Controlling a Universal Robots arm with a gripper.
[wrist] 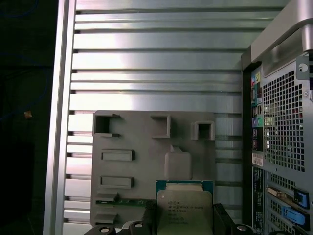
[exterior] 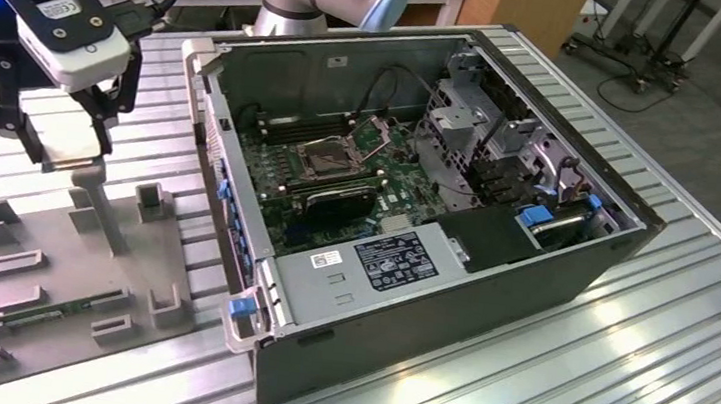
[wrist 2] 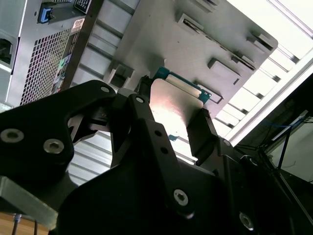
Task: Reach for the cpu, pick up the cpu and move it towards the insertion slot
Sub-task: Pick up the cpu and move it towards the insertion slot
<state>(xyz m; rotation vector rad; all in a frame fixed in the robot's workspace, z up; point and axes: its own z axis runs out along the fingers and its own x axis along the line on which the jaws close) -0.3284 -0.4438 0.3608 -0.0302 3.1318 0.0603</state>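
Well, I have the hand [exterior: 71, 154] clamped on the small thin square cpu with the silvery-white metal face [wrist: 185, 211]. In both wrist views the two black fingers [wrist 2: 203, 129] press against opposite edges of the chip, and its green board rim shows beyond the metal lid. In the exterior view the chip hangs over the flat grey plastic fixture plate [exterior: 44, 345] at the exterior view's left. It sits just above one of the plate's upright posts and, as far as I can judge, clear of it. In the first wrist view the square grey recess [wrist: 178, 165] on that plate lies bare, with a narrow green memory stick [wrist: 122, 201] in a holder nearby. The square metal-framed insertion slot with its dark centre [exterior: 325, 158] is well apart from the chip, inside the open black computer case [exterior: 457, 303] towards the exterior view's right. Everything rests on the ribbed aluminium surface [exterior: 609, 389].

I judge the chip light and stiff but fragile. The metal lid is smooth and could slip between hard fingers, and the underside contacts would not forgive a knock or a drop. The edges are the right place to hold it, as here: two opposite sides, face kept level. A corner grip would risk twisting it.
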